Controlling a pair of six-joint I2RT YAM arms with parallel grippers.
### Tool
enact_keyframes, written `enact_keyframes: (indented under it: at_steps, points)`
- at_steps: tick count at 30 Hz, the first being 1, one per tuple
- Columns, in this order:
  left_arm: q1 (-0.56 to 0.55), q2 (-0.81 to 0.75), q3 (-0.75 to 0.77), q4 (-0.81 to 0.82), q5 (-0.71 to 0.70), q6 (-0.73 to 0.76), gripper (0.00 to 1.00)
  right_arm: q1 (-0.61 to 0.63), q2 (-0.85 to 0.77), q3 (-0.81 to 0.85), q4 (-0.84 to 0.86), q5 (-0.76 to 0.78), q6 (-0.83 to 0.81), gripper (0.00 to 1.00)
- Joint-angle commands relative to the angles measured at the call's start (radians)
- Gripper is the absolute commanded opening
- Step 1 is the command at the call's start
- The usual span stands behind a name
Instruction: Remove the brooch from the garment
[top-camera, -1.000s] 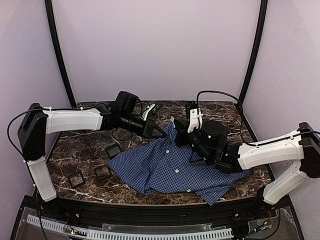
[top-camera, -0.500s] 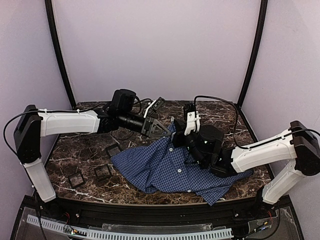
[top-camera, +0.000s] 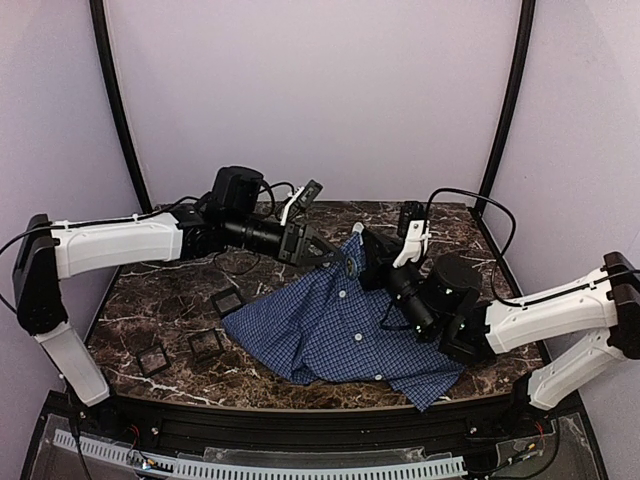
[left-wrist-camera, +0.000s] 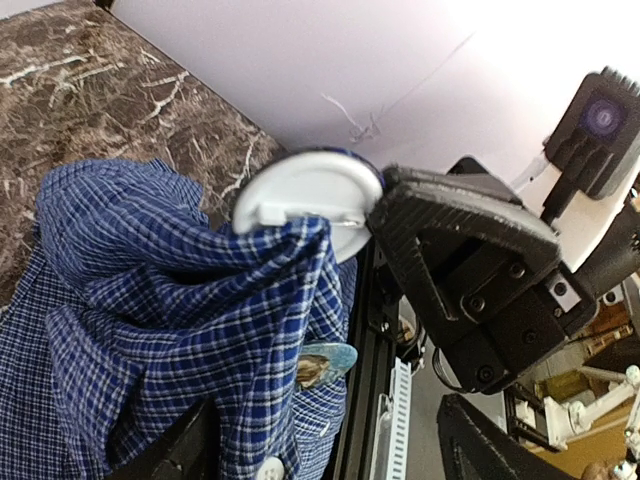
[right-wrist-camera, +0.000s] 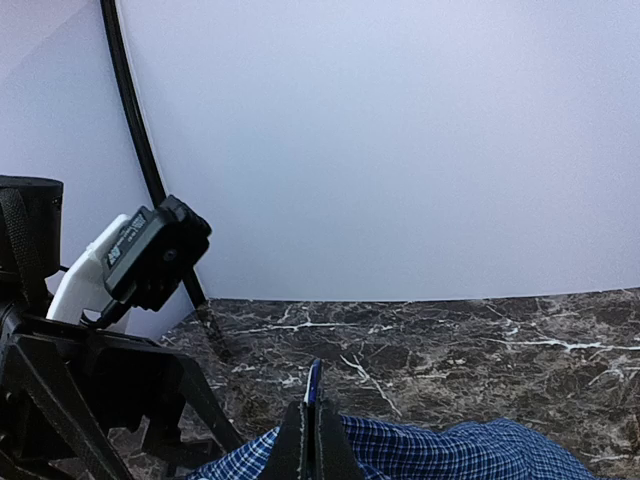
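Lab test booth, pale walls (top-camera: 320, 90), marble tabletop (top-camera: 130, 310)

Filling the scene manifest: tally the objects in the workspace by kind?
Blue-and-white checked button-up shirt: 1
Round white-backed brooch: 1
Small black square trays: 3
Total: 5
Half-hidden teal disc lower on the shirt: uncounted.

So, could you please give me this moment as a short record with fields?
garment: blue-and-white checked shirt, collar end lifted, the rest lying on the marble table
brooch: round brooch, white back and pin facing the left wrist camera, fabric bunched on it
right claw: right claw shut on the brooch's rim
left claw: left claw open, fingers either side of the bunched fabric
other: three small black squares on the table, left of the shirt
task state: brooch not yet off the shirt
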Motion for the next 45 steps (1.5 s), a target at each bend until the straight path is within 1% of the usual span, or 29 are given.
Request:
enact_keyframes:
  at_steps: [1, 2, 4, 5, 7, 9, 14, 16, 18, 20, 21, 24, 29, 31, 35, 40, 41, 43, 44, 45]
  points:
    - [-0.001, -0.158, -0.06, 0.135, -0.142, -0.036, 0.85, 0.011, -0.07, -0.031, 0.11, -0.053, 0.076, 0.0]
    - [-0.001, -0.173, -0.069, 0.185, -0.152, -0.063, 0.89, 0.012, -0.082, -0.035, 0.116, -0.063, 0.084, 0.0]
    - [-0.001, -0.176, -0.082, 0.24, -0.17, -0.101, 0.92, 0.012, -0.103, -0.046, 0.126, -0.083, 0.099, 0.0]
    - [-0.001, -0.172, -0.081, 0.256, -0.165, -0.114, 0.93, 0.013, -0.112, -0.051, 0.131, -0.092, 0.106, 0.0]
    - [-0.001, -0.156, -0.077, 0.338, -0.137, -0.16, 0.95, 0.014, -0.13, -0.06, 0.144, -0.109, 0.118, 0.0]
    - [-0.002, -0.136, -0.074, 0.395, -0.099, -0.204, 0.95, 0.014, -0.144, -0.066, 0.154, -0.121, 0.13, 0.0]
    - [-0.009, -0.099, -0.052, 0.424, -0.051, -0.237, 0.94, 0.013, -0.165, -0.075, 0.183, -0.143, 0.143, 0.0]
    - [-0.013, -0.084, -0.04, 0.437, -0.032, -0.253, 0.92, 0.013, -0.165, -0.074, 0.186, -0.148, 0.148, 0.0]
    - [-0.017, -0.069, -0.031, 0.443, -0.02, -0.262, 0.89, 0.013, -0.166, -0.075, 0.195, -0.154, 0.155, 0.0]
    - [-0.021, -0.051, -0.02, 0.452, -0.005, -0.274, 0.81, 0.013, -0.166, -0.075, 0.202, -0.167, 0.161, 0.0]
    - [-0.022, -0.039, -0.018, 0.464, 0.0, -0.287, 0.79, 0.013, -0.166, -0.073, 0.204, -0.169, 0.163, 0.0]
    - [-0.032, -0.017, -0.003, 0.491, 0.027, -0.309, 0.67, 0.014, -0.165, -0.069, 0.212, -0.175, 0.164, 0.0]
    - [-0.048, 0.008, 0.017, 0.5, 0.052, -0.323, 0.55, 0.013, -0.159, -0.065, 0.219, -0.183, 0.168, 0.0]
    - [-0.05, 0.012, 0.015, 0.513, 0.059, -0.336, 0.48, 0.013, -0.154, -0.065, 0.221, -0.186, 0.172, 0.0]
    - [-0.051, 0.016, 0.006, 0.539, 0.062, -0.355, 0.3, 0.014, -0.15, -0.067, 0.223, -0.19, 0.185, 0.0]
    - [-0.051, 0.011, -0.009, 0.57, 0.052, -0.368, 0.13, 0.015, -0.148, -0.076, 0.211, -0.188, 0.206, 0.0]
    - [-0.051, 0.01, -0.014, 0.571, 0.05, -0.368, 0.08, 0.015, -0.149, -0.078, 0.203, -0.186, 0.21, 0.0]
    - [-0.051, 0.003, -0.022, 0.549, 0.045, -0.356, 0.02, 0.015, -0.153, -0.083, 0.18, -0.177, 0.223, 0.0]
    - [-0.051, -0.006, -0.024, 0.535, 0.038, -0.334, 0.01, 0.014, -0.156, -0.083, 0.164, -0.175, 0.23, 0.0]
    - [-0.051, -0.012, -0.027, 0.492, 0.034, -0.317, 0.01, 0.014, -0.162, -0.083, 0.14, -0.172, 0.238, 0.08]
